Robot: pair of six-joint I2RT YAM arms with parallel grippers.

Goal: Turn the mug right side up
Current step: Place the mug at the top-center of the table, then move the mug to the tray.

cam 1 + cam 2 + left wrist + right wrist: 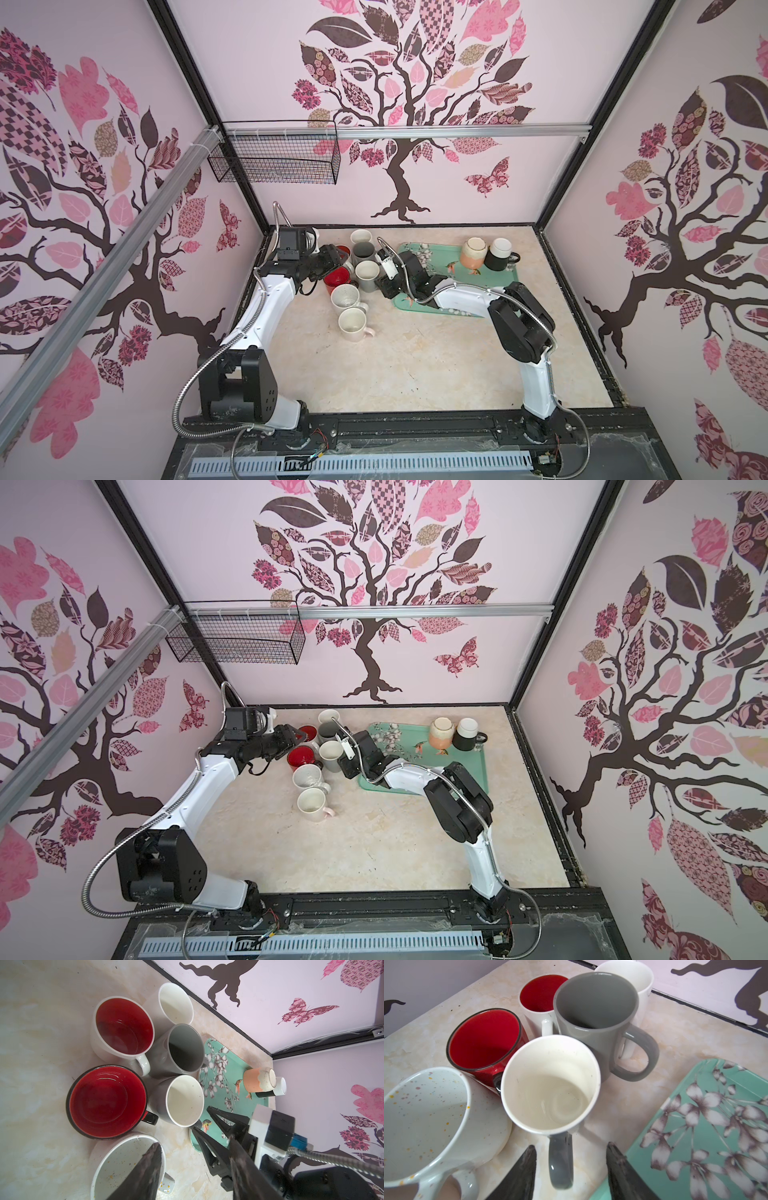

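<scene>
The right claw (pixel 571 1146) is released. Its fingers stand parted either side of the handle (pixel 560 1159) of the white-lined mug (pixel 550 1093), seemingly touching neither face. That mug stands upright on the desk (pixel 415 353), mouth up, just beside the tray (pixel 749 1084). The likeliest slip is in the withdrawal: a finger drawn back crooked or swung sideways would hook the handle and spin or tip the mug. There is little room to forgive that, because the speckled mug (pixel 425 1115), the dark-rimmed red mug (pixel 483 1039) and the grey mug (pixel 596 1001) crowd close. Whether they touch I cannot tell, but a shove would likely carry through the cluster. A low retreat could also catch the tray's rim and drag it. The left claw (pixel 194 1141), also released and empty, hangs over the speckled mug, near enough for the arms to foul each other. Farthest off, the peach mug (pixel 473 253) and black mug (pixel 500 254) sit inverted on the tray, and a jolt there could topple them.
</scene>
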